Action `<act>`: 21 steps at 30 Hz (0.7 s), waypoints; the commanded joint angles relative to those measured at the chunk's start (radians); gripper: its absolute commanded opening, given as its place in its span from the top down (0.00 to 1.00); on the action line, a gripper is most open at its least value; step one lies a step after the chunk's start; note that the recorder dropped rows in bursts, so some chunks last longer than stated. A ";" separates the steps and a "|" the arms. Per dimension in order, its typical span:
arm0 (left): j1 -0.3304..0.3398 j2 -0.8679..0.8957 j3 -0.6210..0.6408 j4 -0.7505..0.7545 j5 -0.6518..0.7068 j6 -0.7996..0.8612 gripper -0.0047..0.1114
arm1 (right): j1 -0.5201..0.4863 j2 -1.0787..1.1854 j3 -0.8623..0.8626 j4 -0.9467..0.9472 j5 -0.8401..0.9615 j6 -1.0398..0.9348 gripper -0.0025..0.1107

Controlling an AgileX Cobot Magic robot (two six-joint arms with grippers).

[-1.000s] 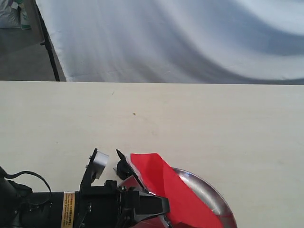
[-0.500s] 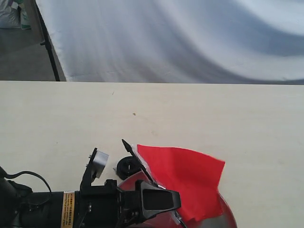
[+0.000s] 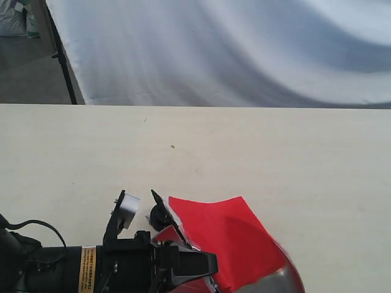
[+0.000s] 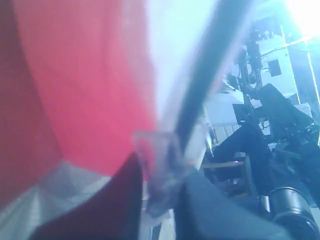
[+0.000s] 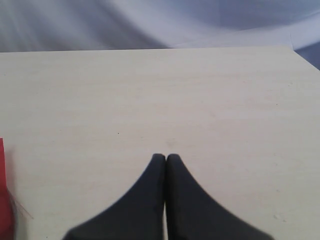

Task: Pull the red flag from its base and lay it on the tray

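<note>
A pale wooden table point(image 3: 256, 159) stands before a white cloth backdrop point(image 3: 244, 49). A black stand leg point(image 3: 64, 67) rises from grey floor at the left. The left tool point(image 3: 183, 244) is clamped on the red flag point(image 3: 226, 238), whose cloth drapes over the tray point(image 3: 284, 282). The base point(image 3: 160, 215) sits just beside the tilted stick. The right tool point(image 5: 166, 161), fingers pressed together, hangs over the table.

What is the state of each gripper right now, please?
Left gripper: shut on the red flag.
Right gripper: shut, holding nothing.
</note>
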 commanded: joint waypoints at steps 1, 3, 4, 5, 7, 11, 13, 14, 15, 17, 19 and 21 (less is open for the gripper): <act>0.002 0.002 0.002 0.007 -0.014 0.038 0.95 | -0.003 -0.004 -0.003 -0.003 0.004 -0.003 0.98; 0.002 0.002 0.002 0.009 -0.014 0.038 0.95 | -0.003 -0.004 -0.003 -0.003 0.004 -0.003 0.98; 0.002 0.002 0.002 0.009 -0.014 0.044 0.94 | -0.003 -0.004 -0.003 -0.003 0.004 -0.003 0.98; 0.002 0.002 0.002 0.009 -0.014 0.052 0.90 | -0.003 -0.004 -0.003 -0.003 0.004 -0.003 0.98; 0.002 0.002 0.002 0.009 -0.014 0.054 0.70 | -0.003 -0.004 -0.003 -0.003 0.004 -0.003 0.98; 0.002 0.002 0.002 0.024 -0.014 0.051 0.06 | -0.003 -0.004 -0.003 -0.003 0.004 -0.003 0.98; 0.002 0.002 0.002 0.033 -0.014 0.051 0.08 | -0.003 -0.004 -0.003 -0.003 0.004 -0.003 0.98; 0.002 0.002 0.002 0.033 -0.014 0.051 0.07 | -0.003 -0.004 -0.003 -0.003 0.004 -0.003 0.98; 0.002 0.002 0.002 0.033 -0.014 0.051 0.07 | -0.003 -0.004 -0.003 -0.003 0.004 -0.003 0.98; 0.002 0.002 0.002 0.033 -0.014 0.051 0.07 | -0.003 -0.004 -0.003 -0.003 0.004 -0.003 0.98; 0.002 0.002 0.002 0.031 -0.014 0.051 0.08 | -0.003 -0.004 -0.003 -0.003 0.004 -0.003 0.98; 0.002 0.002 0.002 0.031 -0.014 0.051 0.08 | -0.003 -0.004 -0.003 -0.003 0.004 -0.003 0.98</act>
